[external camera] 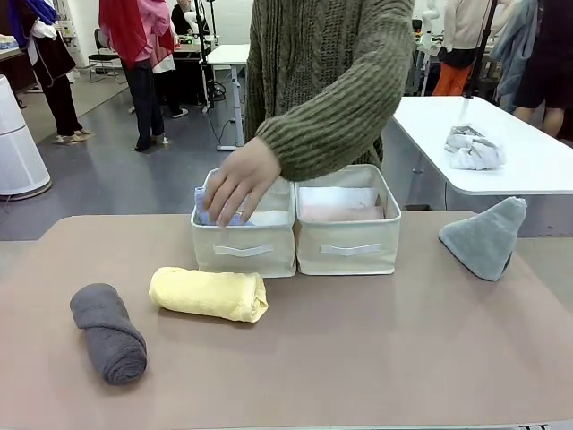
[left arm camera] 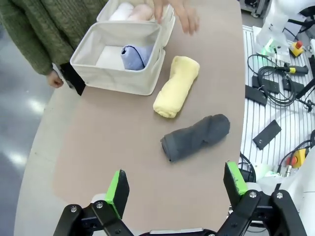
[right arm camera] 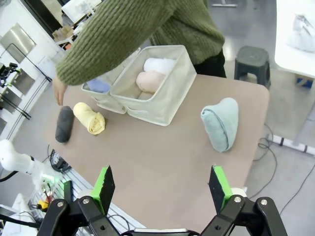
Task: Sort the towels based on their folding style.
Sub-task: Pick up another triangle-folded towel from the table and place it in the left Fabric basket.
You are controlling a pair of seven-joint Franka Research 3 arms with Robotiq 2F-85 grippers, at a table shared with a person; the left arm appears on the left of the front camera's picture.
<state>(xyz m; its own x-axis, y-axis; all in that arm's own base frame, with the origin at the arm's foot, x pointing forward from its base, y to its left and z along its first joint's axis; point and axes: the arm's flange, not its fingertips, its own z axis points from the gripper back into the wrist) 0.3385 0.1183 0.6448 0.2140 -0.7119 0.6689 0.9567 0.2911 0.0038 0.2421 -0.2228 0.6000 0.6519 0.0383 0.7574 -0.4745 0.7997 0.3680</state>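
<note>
Left gripper (left arm camera: 176, 186): fingers spread wide with nothing between them, held above the near edge of the table (external camera: 358, 358).
Right gripper (right arm camera: 162, 184): fingers also spread wide and empty, high over the table's near side.
Dark grey roll (external camera: 109, 332): lies on the table at the robot's near left, apart from the other towels.
Yellow roll (external camera: 209, 294): lies on its side just in front of the left bin (external camera: 243, 249), between that bin and the dark grey roll.
Light blue towel (left arm camera: 136, 56): inside the left bin, against one wall.
Pink roll (right arm camera: 149, 81): inside the right bin (external camera: 348, 247), beside the white roll (right arm camera: 159, 65).
Grey-green cone (external camera: 486, 237): on the table at the robot's right, well apart from the bins, its tip tilted up.
Bins: two cream fabric bins side by side, touching, at the table's far middle.
Person's hand (external camera: 238, 181): reaches from a green knitted sleeve past the left bin, fingers in the air over the table near the yellow roll.
</note>
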